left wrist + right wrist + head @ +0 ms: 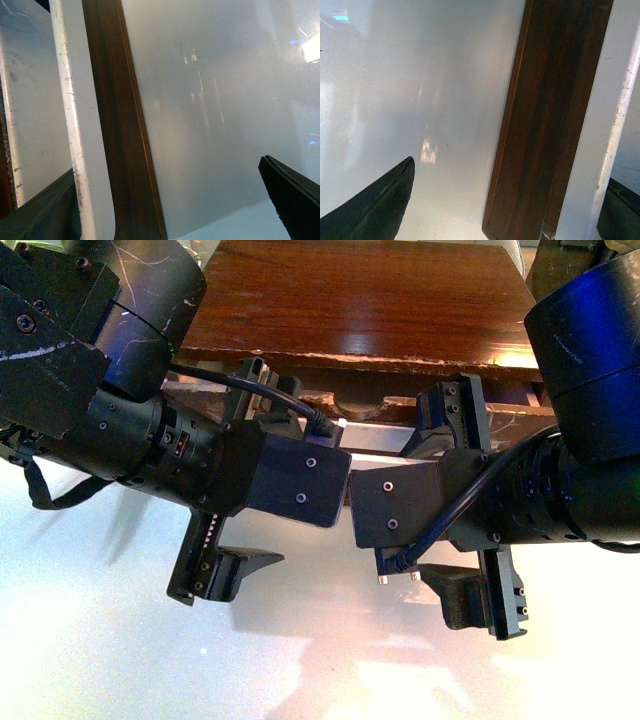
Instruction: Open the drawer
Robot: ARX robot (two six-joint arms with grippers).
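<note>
Starting on the left: black left gripper [285, 472], jaws spread wide, clamped on nothing. From its wrist camera, one dark finger [292, 200] far out over a pale glossy surface, the other tucked in beside the long white bar handle [75, 125]. Touching or just apart, cannot tell. Right alongside that bar, the dark-brown wooden front of the wide shallow drawer [125, 150], bar and wood both lying between the fingers.

Into the middle, front view: half-round notch [362, 410] in the drawer's top edge, just under the lip of the polished brown wooden top [360, 300]. Both wrists nosed in close together above the glossy white table [120, 660]. Looks barely out; hard to say more with the arms in the way.

Over to the right: black right gripper [420, 500], likewise gaping and empty. Same picture mirrored, with bar and wood strip by one finger and the other finger [375, 200] well clear.

By the look of it, the opening stage, pull already begun. Next, probably: keep both pairs of fingers open and hooked on the bar, and go on drawing back toward the robot evenly, side matched to side, to keep a wide drawer from skewing and jamming.
</note>
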